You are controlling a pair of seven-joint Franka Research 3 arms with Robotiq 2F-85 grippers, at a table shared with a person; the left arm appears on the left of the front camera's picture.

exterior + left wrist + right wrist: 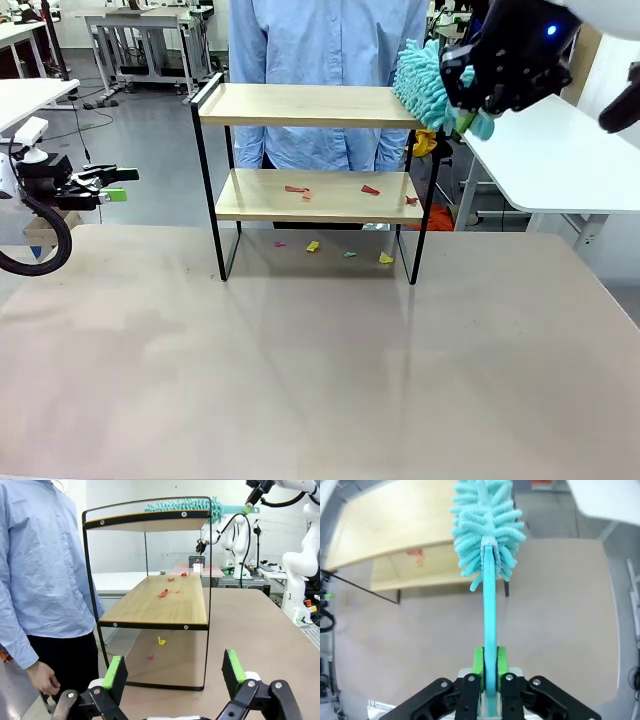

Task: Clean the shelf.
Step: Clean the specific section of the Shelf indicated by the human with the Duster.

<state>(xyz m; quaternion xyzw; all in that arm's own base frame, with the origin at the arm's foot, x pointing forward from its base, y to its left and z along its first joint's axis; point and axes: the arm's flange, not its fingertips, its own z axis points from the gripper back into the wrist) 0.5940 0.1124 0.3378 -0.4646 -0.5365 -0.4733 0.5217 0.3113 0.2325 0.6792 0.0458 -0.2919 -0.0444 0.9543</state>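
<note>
The shelf [310, 105] stands near the far edge of the tabletop [320, 360], its 2 boards running left to right. The right pincer [465, 120], nearer, sits just off the shelf's right end. It pinches a teal duster [418, 78] by the handle, its head at the top board's right end. The left pincer [112, 187] hangs spread and empty by the left edge.

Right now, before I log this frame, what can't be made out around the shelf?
Front view: whether the duster touches the top board of the shelf; its fluff and the right gripper cover that end.
Left wrist view: the top board's upper face, seen from below.
Right wrist view: the boards behind the duster head.
The scraps: too small to tell their material.
</note>
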